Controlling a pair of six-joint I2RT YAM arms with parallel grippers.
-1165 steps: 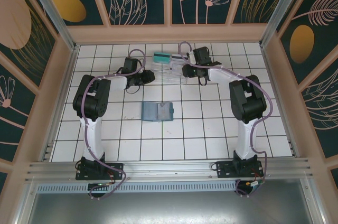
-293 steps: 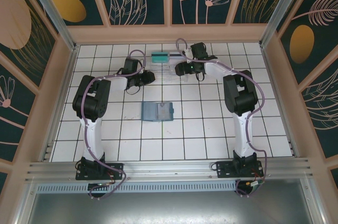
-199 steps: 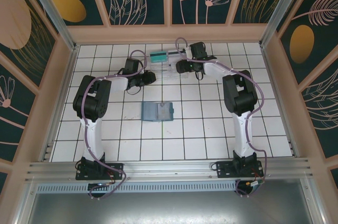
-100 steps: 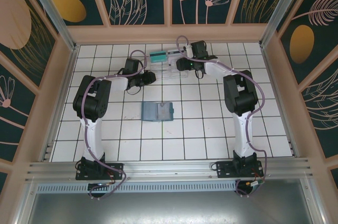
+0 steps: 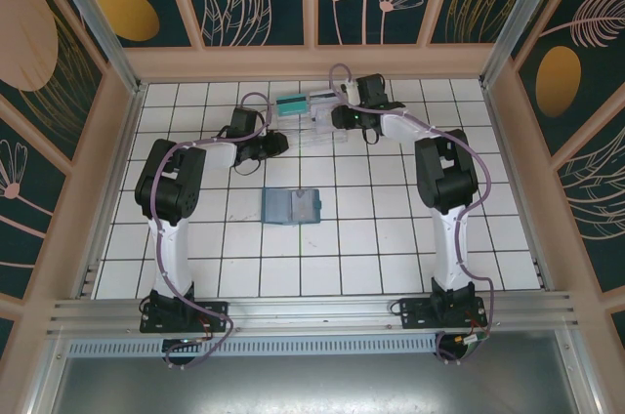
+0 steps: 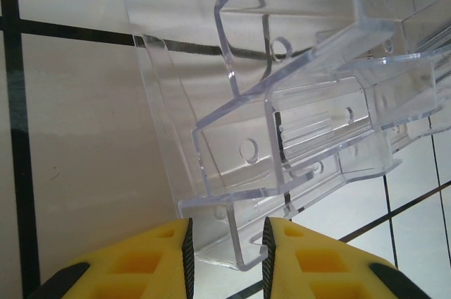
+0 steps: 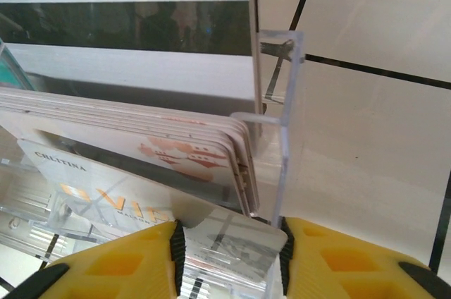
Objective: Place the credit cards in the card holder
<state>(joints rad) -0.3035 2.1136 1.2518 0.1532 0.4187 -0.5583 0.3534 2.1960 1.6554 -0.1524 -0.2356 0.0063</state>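
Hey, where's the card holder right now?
In the top view the card holder lies open near the middle of the tiled table, apart from the clear plastic tray, which sits farther back.

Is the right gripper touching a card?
Touching. The right wrist view shows a whitish card spanning the right gripper, its right end at the right finger and the rest running on past the left one.

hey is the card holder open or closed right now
Open. In the top view the card holder lies spread flat on the table, its blue-grey inside with slot pockets facing up, apart from both arms.
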